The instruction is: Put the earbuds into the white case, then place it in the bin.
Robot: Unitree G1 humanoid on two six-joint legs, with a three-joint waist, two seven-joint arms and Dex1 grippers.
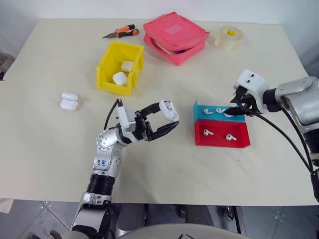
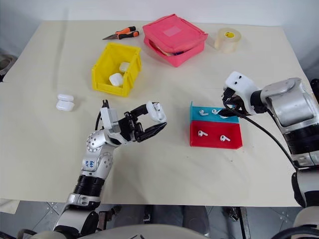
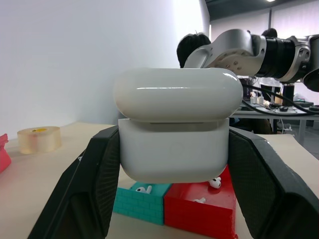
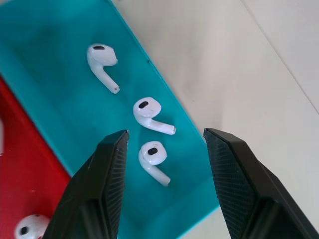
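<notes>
- Left end effector [image 1: 166,121]: the white case [image 1: 170,110] is clamped between its fingers, above the table [image 1: 50,149].
- Right end effector [image 4: 164,144]: fingers are spread around an earbud [image 4: 153,160] in the blue tray [image 4: 60,99].

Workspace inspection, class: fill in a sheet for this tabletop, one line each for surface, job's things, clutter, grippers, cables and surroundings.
Surface: cream table, flat.
Job's things: white case held above the table; yellow bin holds two cases; one spare case lies to its left; three earbuds in the blue tray, two in the red tray.
Clutter: pink pouch, tape roll, pliers.
Grippers: left gripper shut on the case; right gripper open, straddling an earbud.
Cables: black cables along the right arm.
Surroundings: white wall, desks behind.
</notes>
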